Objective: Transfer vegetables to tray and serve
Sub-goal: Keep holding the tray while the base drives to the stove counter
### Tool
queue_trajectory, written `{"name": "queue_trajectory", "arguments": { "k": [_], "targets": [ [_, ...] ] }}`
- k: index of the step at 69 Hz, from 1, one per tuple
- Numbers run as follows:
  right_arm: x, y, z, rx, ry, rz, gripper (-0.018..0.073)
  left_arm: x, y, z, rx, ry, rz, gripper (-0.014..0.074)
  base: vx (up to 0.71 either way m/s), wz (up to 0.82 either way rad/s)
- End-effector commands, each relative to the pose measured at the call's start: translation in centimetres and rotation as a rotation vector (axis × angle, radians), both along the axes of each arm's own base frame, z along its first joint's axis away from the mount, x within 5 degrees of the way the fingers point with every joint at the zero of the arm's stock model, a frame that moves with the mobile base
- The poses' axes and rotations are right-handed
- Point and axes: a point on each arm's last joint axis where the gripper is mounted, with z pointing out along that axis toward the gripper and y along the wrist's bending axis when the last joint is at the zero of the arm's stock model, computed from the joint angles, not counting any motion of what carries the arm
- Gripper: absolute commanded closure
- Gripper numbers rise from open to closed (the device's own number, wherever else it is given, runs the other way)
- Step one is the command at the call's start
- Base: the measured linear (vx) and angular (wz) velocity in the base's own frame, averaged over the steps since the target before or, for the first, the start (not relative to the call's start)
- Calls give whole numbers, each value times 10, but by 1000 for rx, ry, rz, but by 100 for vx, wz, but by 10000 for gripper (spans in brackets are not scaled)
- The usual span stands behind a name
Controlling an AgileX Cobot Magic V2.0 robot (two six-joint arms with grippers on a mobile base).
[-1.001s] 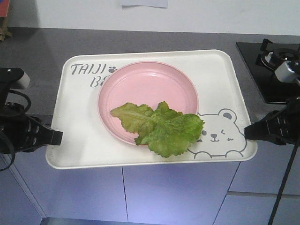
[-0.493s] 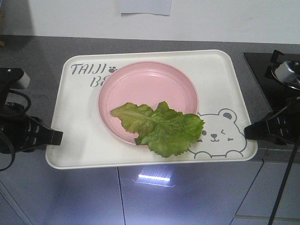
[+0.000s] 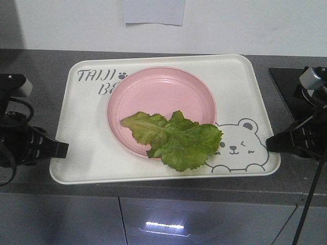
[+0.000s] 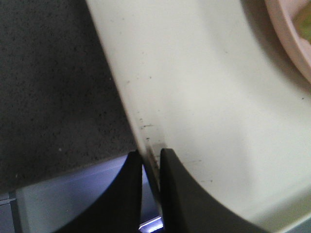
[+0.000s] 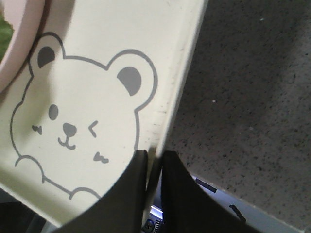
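1. Several ruffled lettuce leaves, the vegetables (image 3: 173, 139), are bright green with paler ribs. They overlap each other and lie on the pink plate (image 3: 158, 92), toward its 5 o'clock side. One leaf passes over the plate's rim onto the tray (image 3: 235, 81).
2. The tray is cream, rectangular, with rounded corners. The plate sits about in its middle, and a winking bear drawing (image 3: 240, 145) fills the 4 o'clock corner.
3. The left gripper (image 3: 64, 149) pinches the tray's rim at 8 o'clock and the right gripper (image 3: 269, 143) pinches it at 4 o'clock. In each wrist view the two fingers are clenched on the thin rim.
4. The plate hides the second line of the grey lettering (image 3: 97, 75) after "BE". The leaves hide part of the plate's rim and the bear's side at 9 o'clock.
5. Each wrist view shows only a blurred sliver of the plate and a trace of green.
6. The tray is held above the dark countertop (image 3: 41, 71). Both arms are cut off by the picture edges.
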Motion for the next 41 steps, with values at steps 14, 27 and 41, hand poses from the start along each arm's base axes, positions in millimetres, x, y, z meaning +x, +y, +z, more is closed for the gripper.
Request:
{"name": "queue_trajectory", "arguments": {
  "k": [14, 27, 41],
  "targets": [
    [-7, 11, 20, 101, -55, 57, 564, 0, -7, 20, -87, -99, -10, 603, 16, -8],
    [-7, 11, 20, 101, -55, 57, 564, 0, -7, 20, -87, -99, -10, 603, 13, -7],
    [-7, 11, 20, 101, -55, 57, 564, 0, -7, 20, -87, -99, -10, 603, 11, -3]
  ]
}}
